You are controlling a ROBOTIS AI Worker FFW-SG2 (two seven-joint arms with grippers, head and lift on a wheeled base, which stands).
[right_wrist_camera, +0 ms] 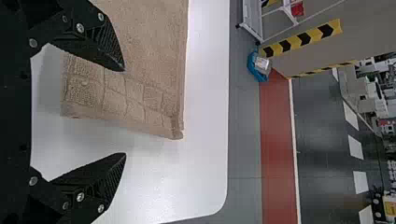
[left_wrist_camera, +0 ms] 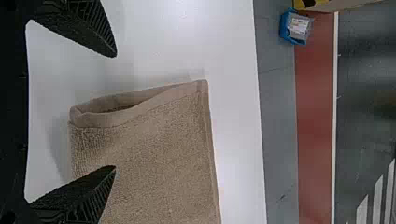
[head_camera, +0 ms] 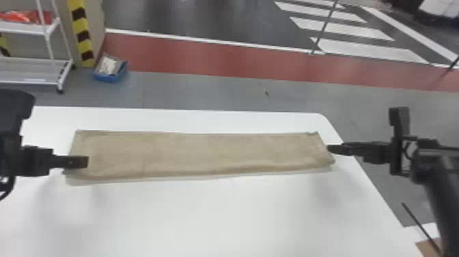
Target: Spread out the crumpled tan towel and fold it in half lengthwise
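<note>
Beyond tan towel (head_camera: 198,150), illegible white label (left_wrist_camera: 299,22)

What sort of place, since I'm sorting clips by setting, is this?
Probably a factory floor or test hall, going by the yellow-and-black hazard stripe, the red lane and white crossing stripes on the floor, and the white shelf cart.

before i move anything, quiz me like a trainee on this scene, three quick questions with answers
1. What shape does the tan towel lie in?
a) a long strip
b) a ball
c) a wide square

2. True or false: the left gripper's fingers are apart.

3. Fill in: the container on the floor beyond the table is ____ in colour.

Key: 1 a; 2 true; 3 blue
</note>
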